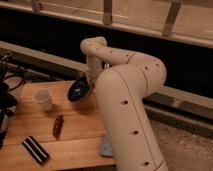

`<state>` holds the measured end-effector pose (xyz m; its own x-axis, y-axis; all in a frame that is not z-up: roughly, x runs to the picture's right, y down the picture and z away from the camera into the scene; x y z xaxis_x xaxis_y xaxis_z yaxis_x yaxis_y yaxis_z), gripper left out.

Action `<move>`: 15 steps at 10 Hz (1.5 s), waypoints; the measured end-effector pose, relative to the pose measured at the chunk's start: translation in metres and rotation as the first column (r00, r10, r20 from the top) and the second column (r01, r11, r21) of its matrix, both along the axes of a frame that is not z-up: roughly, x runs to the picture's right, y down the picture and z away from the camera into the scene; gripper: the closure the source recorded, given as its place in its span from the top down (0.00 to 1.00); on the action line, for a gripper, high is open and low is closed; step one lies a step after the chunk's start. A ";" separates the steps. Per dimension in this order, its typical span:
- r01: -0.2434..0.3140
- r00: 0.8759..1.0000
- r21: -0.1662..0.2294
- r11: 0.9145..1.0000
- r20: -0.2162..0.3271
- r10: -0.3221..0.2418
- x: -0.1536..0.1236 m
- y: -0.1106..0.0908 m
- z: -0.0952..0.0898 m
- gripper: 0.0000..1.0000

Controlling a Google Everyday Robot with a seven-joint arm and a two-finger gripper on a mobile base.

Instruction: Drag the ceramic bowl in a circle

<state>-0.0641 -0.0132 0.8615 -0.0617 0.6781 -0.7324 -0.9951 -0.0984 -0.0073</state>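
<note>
We see the ceramic bowl (79, 89) near the far edge of the desk (75, 137), toward its right side, tipped steeply so that its dark, glossy inside faces us. The gripper (92, 79) comes down from the white arm (125, 100) right at the bowl's upper right rim, and it is mostly hidden there, but the jaws are clenched on the rim. A white cup (43, 98) stands upright near the far left corner, apart from the bowl. A small reddish-brown thing (58, 126) lies around the middle of the desk, and a black block with a pale stripe (35, 149) lies toward the near left corner. A bluish thing (106, 146) shows at the right edge, half behind the arm.
</note>
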 end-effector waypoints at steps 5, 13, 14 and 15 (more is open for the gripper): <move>-0.196 0.966 0.039 0.980 -0.167 0.199 0.070 0.011 -0.019 0.03; -0.256 0.930 0.055 0.965 -0.257 0.261 0.046 0.010 -0.016 0.03; -0.245 0.933 0.052 0.968 -0.259 0.250 0.033 0.008 -0.014 0.03; -0.229 0.937 0.048 0.972 -0.259 0.234 0.025 0.007 -0.014 0.03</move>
<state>-0.0391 -0.0058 0.8479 -0.4057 0.6341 -0.6582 -0.9120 -0.3285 0.2457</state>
